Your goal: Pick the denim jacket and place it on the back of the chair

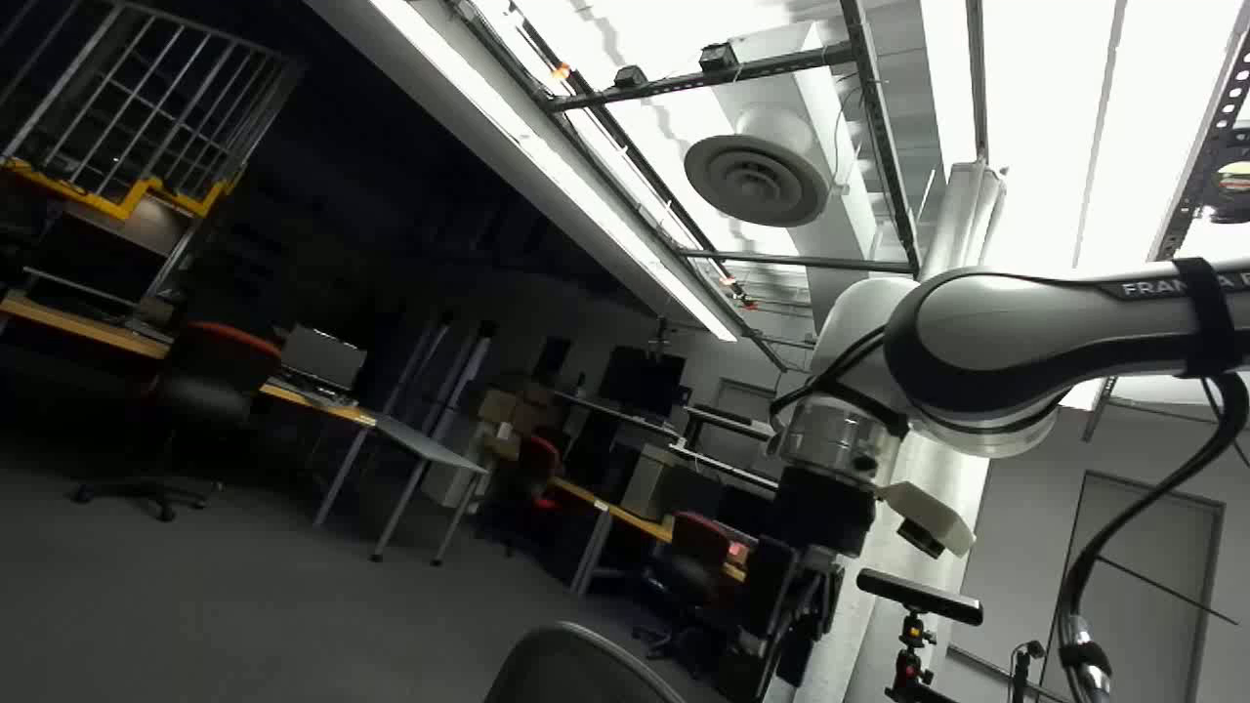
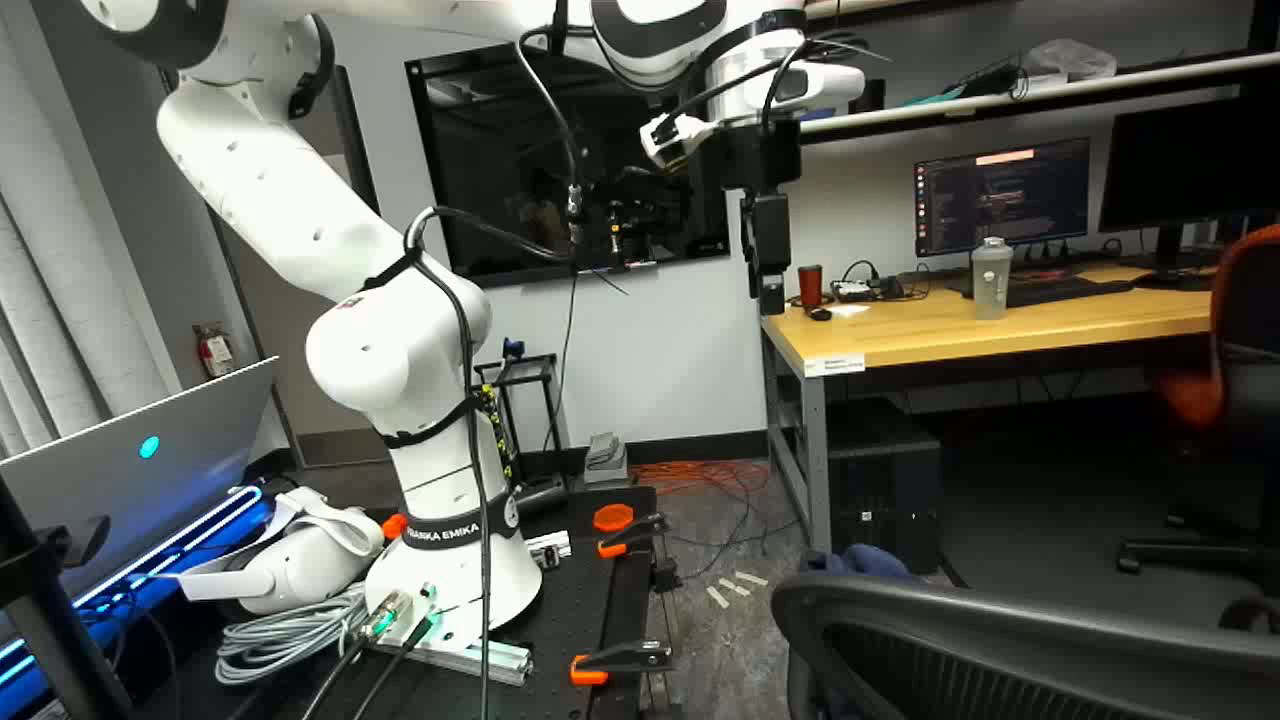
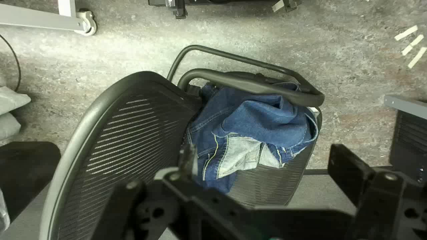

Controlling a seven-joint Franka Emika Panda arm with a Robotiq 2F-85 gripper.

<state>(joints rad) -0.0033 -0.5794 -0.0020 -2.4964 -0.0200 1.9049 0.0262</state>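
The denim jacket [image 3: 263,116] lies crumpled on the seat of the dark mesh chair in the wrist view, its pale inner side partly showing. A piece of it [image 2: 872,562] shows in an exterior view behind the chair's backrest [image 2: 1010,630], which hides the rest. The backrest [image 3: 140,133] fills the left of the wrist view. Only the backrest's top edge [image 1: 576,664] shows in an exterior view. My gripper [image 3: 264,156] is open and empty, high above the seat and jacket. It points down in both exterior views [image 2: 768,290] [image 1: 781,625].
The chair's armrest [image 3: 250,85] passes over the jacket's far edge. A wooden desk [image 2: 1000,335] with a bottle [image 2: 991,280] and monitors stands behind the gripper. The robot's black table [image 2: 600,600] has orange clamps on its edge. A depth camera [image 1: 918,596] stands near the arm.
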